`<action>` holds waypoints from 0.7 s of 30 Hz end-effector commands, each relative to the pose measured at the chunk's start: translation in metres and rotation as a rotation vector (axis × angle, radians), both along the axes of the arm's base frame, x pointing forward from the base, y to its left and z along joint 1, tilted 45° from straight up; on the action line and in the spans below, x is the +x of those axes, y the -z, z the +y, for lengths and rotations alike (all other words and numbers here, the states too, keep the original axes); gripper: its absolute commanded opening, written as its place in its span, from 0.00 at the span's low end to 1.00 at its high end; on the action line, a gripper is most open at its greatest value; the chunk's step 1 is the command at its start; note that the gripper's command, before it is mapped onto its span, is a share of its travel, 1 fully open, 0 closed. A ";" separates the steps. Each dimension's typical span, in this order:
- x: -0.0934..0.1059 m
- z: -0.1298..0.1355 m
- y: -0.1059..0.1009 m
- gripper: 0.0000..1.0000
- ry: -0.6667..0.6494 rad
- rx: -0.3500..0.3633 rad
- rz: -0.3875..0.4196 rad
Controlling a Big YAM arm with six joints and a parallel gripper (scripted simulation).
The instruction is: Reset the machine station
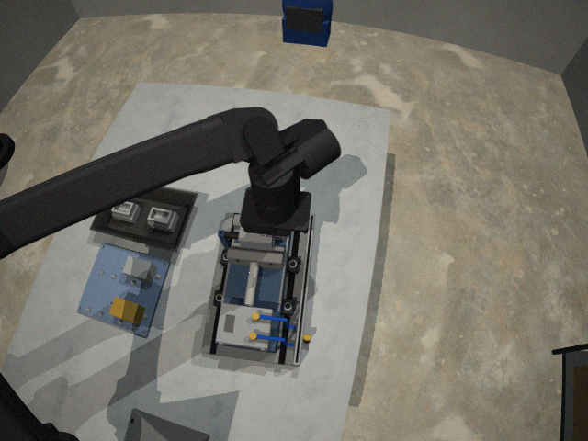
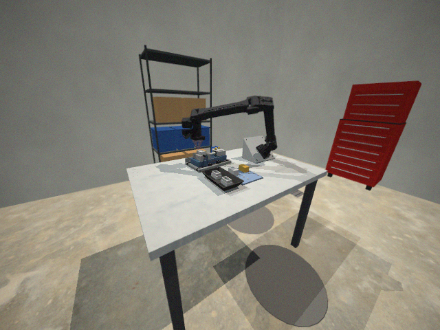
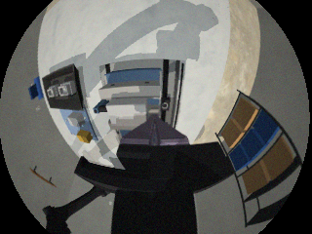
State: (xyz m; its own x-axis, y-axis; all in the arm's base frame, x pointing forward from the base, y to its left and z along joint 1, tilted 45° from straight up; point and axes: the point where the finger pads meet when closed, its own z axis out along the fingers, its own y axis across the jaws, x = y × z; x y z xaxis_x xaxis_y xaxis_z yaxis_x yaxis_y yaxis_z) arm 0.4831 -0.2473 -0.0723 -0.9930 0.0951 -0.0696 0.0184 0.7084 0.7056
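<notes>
- Black gripper hangs point-down over the far end of the vise, fingers pressed together with nothing between them.
- Gray metal block lies across the vise just under the gripper, at the end away from the blue hoses; whether its long side touches the fixed jaw cannot be told, since the wrist hides that edge.
- Aluminum like this should be stiff, fairly heavy for its size and smooth, so a closed gripper could nudge it by pushing low on a flat side; for lifting, pinch across the two long faces near the middle.
- Left of the vise, the black tray holds two pocketed parts, pockets up.
- Nearer, the blue plate carries a gray block and a yellow brass block; brass would likely be the heavier.
- White table carries everything.
</notes>
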 end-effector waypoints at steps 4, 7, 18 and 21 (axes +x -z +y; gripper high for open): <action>0.011 0.004 0.004 0.00 -0.012 -0.005 -0.009; 0.011 0.004 0.004 0.00 -0.012 -0.005 -0.009; 0.019 0.000 0.000 0.00 -0.010 -0.012 -0.017; 0.019 -0.001 0.000 0.00 -0.011 -0.012 -0.017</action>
